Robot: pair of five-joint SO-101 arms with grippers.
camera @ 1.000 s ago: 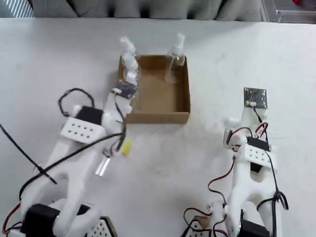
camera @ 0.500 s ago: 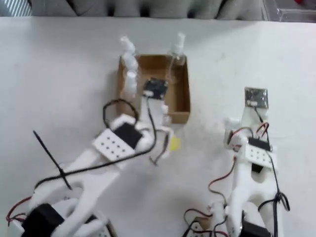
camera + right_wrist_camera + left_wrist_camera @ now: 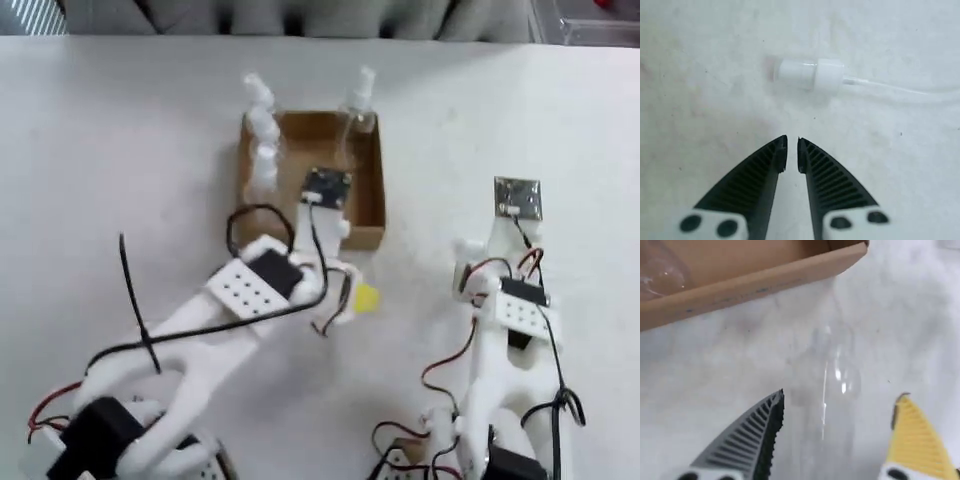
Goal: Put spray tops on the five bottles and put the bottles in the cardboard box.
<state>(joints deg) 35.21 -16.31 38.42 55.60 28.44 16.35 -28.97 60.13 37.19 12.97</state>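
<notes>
Fifth bottle [image 3: 825,390], clear, is lying on the table [image 3: 120,130] just outside the near wall of the cardboard box [image 3: 750,287], one end pointing toward that wall. No spray top can be made out on it. It is probably waiting outside the box because it is not yet capped.

The left gripper [image 3: 842,395] is straddling this bottle with its jaws spread. The grey finger [image 3: 767,425] is sitting close beside the bottle and the yellow finger [image 3: 912,435] is standing clear of it, so no firm grip is showing. The placing suggests that the gripper is lining up to take the bottle by its body.

The cardboard box is holding four capped bottles [image 3: 263,128], all upright. Three are standing in a row along one side wall. The fourth is standing at the far corner of the opposite side [image 3: 356,108]. The middle and near floor of the box are lying free.

The last spray top [image 3: 810,74] is lying on its side on the table, well apart from the box, with its thin dip tube [image 3: 900,89] trailing away. The right gripper [image 3: 792,142] is hanging just short of it, jaws almost closed and grasping nothing.
</notes>
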